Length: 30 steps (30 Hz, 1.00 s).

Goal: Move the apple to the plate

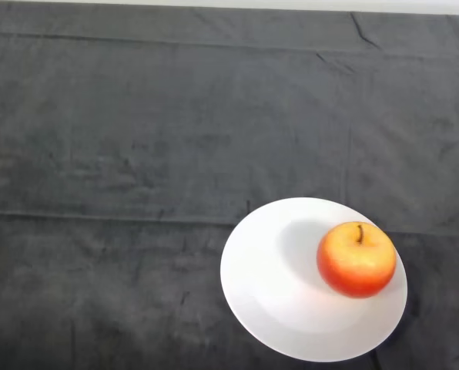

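A red and yellow apple (356, 259) rests upright, stem up, on the right part of a white round plate (268, 277). The plate lies on the dark cloth in the lower right of the head view.
The dark grey cloth (137, 154) covers the whole table, with creases running across it. A pale strip of the table's far edge (291, 6) shows along the top.
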Available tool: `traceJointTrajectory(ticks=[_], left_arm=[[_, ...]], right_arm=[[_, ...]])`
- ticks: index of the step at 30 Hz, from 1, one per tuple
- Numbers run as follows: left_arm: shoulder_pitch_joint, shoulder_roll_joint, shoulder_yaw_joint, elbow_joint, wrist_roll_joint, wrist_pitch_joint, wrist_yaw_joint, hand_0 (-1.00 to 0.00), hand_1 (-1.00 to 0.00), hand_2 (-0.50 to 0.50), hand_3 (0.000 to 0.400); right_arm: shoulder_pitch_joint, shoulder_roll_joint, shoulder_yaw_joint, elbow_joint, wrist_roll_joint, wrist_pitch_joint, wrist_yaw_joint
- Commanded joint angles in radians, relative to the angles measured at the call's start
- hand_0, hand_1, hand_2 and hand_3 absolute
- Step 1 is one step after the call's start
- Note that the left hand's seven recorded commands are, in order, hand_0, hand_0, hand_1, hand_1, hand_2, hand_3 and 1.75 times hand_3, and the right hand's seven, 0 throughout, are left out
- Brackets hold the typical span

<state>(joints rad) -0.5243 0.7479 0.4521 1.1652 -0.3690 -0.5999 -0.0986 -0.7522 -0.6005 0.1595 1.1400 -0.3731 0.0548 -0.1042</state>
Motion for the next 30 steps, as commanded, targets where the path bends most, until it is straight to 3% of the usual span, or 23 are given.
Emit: traceJointTrajectory(ticks=[1,30], left_arm=[[0.03,0.051,0.031,0.016,0.011,0.012,0.005,0.0,0.0,0.0,0.0],[0.015,0.029,0.042,0.004,0.036,0.014,-0.008,0.0,0.0,0.0,0.0]], right_arm=[[0.022,-0.005,-0.0085,0.031,0.0041,-0.011,0.0016],[0.022,-0.005,-0.008,0.031,0.0046,-0.011,0.0013]])
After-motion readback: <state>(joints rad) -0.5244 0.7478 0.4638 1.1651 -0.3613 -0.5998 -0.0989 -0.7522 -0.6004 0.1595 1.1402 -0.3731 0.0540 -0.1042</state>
